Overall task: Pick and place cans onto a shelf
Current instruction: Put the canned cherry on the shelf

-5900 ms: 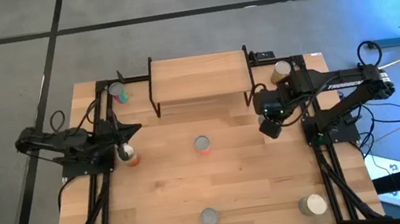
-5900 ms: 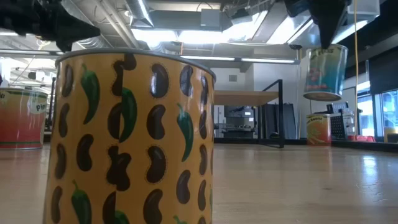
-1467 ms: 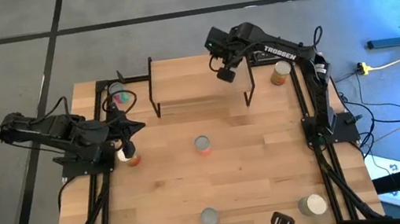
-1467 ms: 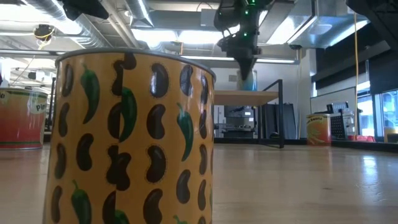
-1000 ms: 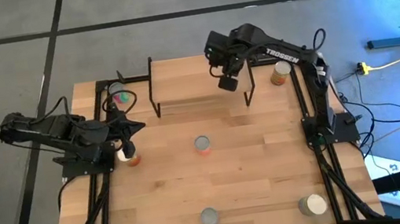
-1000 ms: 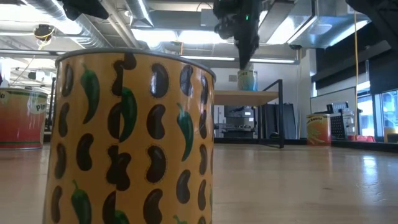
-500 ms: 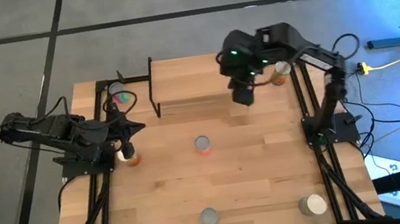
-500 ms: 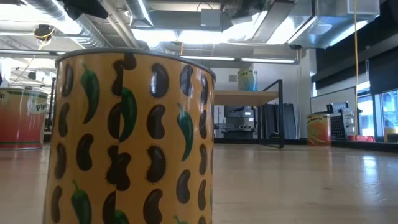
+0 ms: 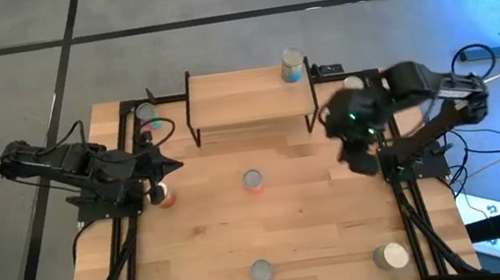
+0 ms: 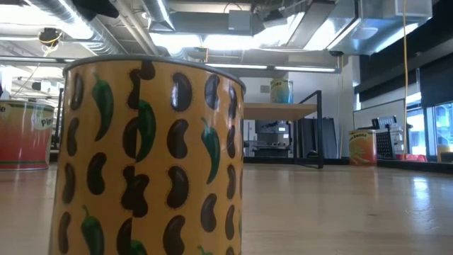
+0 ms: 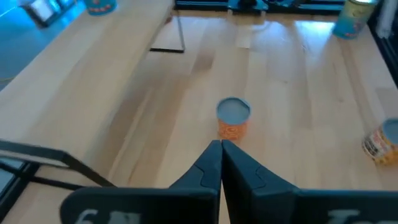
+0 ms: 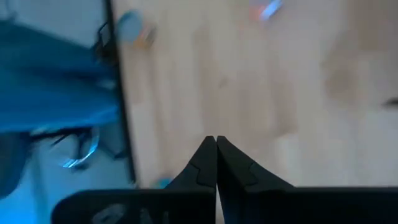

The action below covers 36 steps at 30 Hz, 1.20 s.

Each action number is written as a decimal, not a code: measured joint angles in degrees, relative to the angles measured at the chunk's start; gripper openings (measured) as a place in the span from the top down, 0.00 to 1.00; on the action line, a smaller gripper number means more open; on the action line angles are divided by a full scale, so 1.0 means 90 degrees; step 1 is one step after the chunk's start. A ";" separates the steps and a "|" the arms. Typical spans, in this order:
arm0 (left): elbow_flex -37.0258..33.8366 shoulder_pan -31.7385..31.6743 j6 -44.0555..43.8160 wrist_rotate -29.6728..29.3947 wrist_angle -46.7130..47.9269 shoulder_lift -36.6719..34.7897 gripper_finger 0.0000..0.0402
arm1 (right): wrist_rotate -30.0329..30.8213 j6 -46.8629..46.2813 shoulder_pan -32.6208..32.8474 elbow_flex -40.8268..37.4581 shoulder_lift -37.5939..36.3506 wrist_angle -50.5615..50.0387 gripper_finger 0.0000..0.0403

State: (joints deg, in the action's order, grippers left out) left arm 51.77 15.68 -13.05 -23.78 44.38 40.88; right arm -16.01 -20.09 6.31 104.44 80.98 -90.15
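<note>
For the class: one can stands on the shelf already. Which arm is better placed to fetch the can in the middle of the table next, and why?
Probably the left. Its left gripper, shut and empty, points straight at the middle can with bare table between. The right gripper, also shut, hangs at the table's right edge, turned away from that can.

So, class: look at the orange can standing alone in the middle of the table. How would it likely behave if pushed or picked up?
The orange can looks like a rigid metal cylinder, so it probably would not deform when squeezed. It stands upright on a flat end, so a low push would likely slide it and a high push might tip it. On its side, its round wall would probably let it roll across the table.
</note>
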 joint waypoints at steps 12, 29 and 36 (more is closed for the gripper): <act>0.0000 0.0000 -0.0344 0.0059 -0.0079 -0.0002 1.00 | -0.1520 -0.1236 0.2335 -0.1933 -0.0329 0.0034 0.97; 0.0000 0.0000 -0.0654 0.0108 -0.0077 -0.0002 1.00 | -0.1513 -0.1755 0.3396 -0.3411 -0.0329 0.1937 0.88; 0.0000 -0.0002 -0.0391 0.0108 -0.0072 -0.0001 1.00 | -0.1510 -0.2249 0.3859 -0.3916 -0.0329 0.2438 0.88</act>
State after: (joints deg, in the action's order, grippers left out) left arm 51.77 15.67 -16.57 -22.81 43.72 40.87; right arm -29.61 -40.32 41.04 69.19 78.02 -68.20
